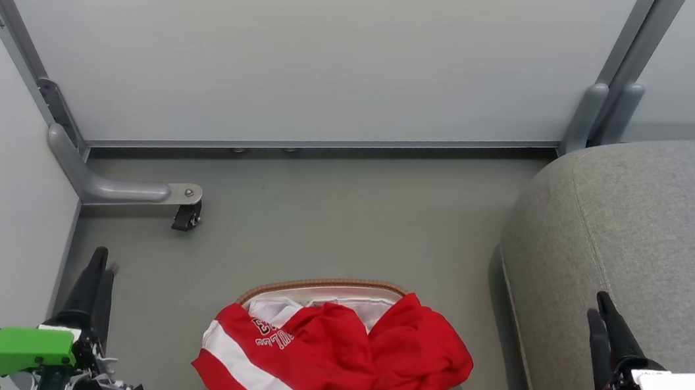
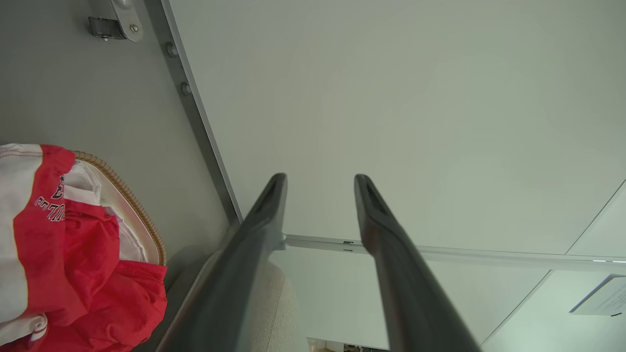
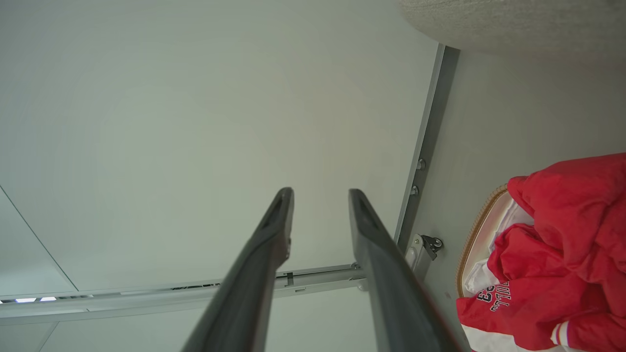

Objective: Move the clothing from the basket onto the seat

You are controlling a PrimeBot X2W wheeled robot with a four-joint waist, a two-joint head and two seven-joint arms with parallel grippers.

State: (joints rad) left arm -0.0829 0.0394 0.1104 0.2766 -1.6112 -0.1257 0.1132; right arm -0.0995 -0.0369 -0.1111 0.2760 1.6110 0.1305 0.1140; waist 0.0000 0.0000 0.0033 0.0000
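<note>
Red clothing (image 1: 340, 360) with white stripes and lettering lies heaped in the basket (image 1: 323, 287), spilling over its brown woven rim, low in the middle of the head view. The clothing (image 2: 73, 254) and basket rim (image 2: 132, 205) show at the left wrist view's left edge, and the clothing (image 3: 552, 274) at the right wrist view's right edge. The light grey seat (image 1: 654, 233) is to the right. My left gripper (image 1: 102, 256) hovers left of the basket, open and empty (image 2: 320, 183). My right gripper (image 1: 597, 306) is above the seat's edge, open and empty (image 3: 320, 198).
Pale partition panels (image 1: 287, 42) close off the back and left. A grey metal foot with a black caster (image 1: 185, 218) juts onto the floor at the back left. Grey floor (image 1: 357, 223) lies between the basket, the panels and the seat.
</note>
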